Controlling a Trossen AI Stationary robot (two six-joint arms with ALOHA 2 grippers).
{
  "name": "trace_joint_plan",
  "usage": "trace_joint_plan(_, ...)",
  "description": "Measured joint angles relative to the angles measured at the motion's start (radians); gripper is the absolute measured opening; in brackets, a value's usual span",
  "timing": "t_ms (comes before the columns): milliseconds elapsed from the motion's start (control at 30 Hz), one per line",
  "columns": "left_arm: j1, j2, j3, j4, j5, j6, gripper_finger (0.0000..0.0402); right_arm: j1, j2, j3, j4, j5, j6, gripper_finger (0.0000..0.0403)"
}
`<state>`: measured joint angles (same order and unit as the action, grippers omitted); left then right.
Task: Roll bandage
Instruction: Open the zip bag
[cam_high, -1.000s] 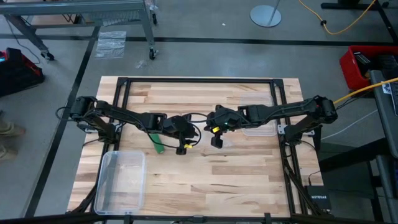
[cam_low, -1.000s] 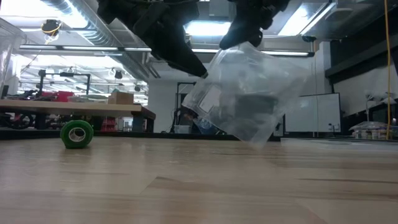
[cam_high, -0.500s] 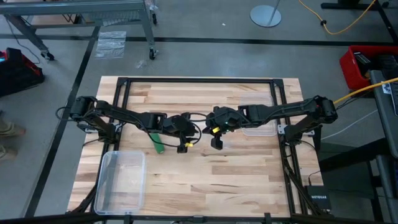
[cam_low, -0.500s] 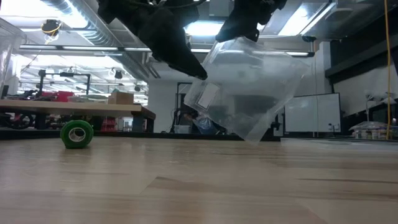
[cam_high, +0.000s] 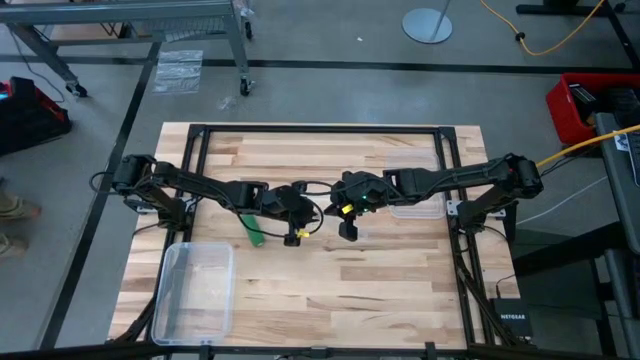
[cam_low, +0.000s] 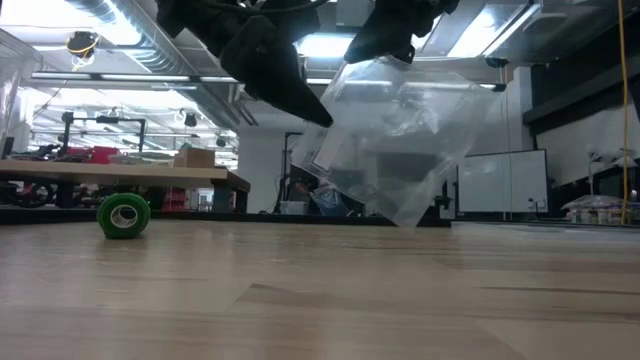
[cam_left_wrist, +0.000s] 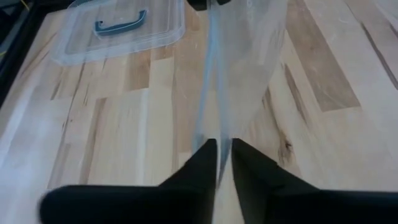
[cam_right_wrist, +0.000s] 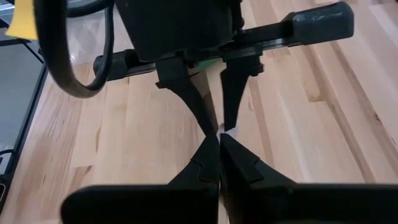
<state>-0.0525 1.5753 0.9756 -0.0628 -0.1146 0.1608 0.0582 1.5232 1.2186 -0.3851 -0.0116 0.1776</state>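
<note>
The counter (cam_high: 380, 290) is pale wood in light and darker brown planks, framed in black. The bandage (cam_low: 123, 214) is a bright green roll. The bag (cam_low: 395, 150) is clear and glossy. The box (cam_high: 196, 290) is clear plastic; its lid (cam_left_wrist: 118, 28) carries a blue handle. Both arms are black, with yellow tags.

Two dark jointed arms, yellow tags

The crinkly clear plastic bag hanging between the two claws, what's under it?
Under the crinkly clear plastic bag, pinched by the left gripper and right gripper, only bare wooden table shows. The small green bandage roll sits well aside. The bag's contents cannot be made out.
</note>
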Motion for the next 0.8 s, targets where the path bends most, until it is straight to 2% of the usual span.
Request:
trace_joint_plan(67, 0.000, 0.000, 0.000, -0.004, 0.000, 0.000, 0.0010, 0.000, 0.000, 0.000, 0.000, 0.000, 0.000, 0.0004)
trace_joint_plan(233, -0.005, 0.000, 0.000, -0.051, 0.000, 0.008, 0.0002, 0.000, 0.000, 0.000, 0.001, 0.011, 0.000, 0.0025)
trace_joint_plan(600, -0.023, -0.017, -0.001, -0.237, 0.000, 0.009, 0.0000, 0.000, 0.000, 0.000, -0.009, 0.214, 0.000, 0.0068)
trace_joint_plan(700, -0.024, -0.019, -0.001, -0.256, -0.001, 0.009, 0.0000, 0.000, 0.000, 0.000, -0.038, 0.183, 0.000, 0.0084)
trace_joint_plan(800, -0.024, -0.019, -0.001, -0.262, -0.001, 0.014, 0.0000, 0.000, 0.000, 0.000, -0.061, 0.085, 0.001, 0.0101)
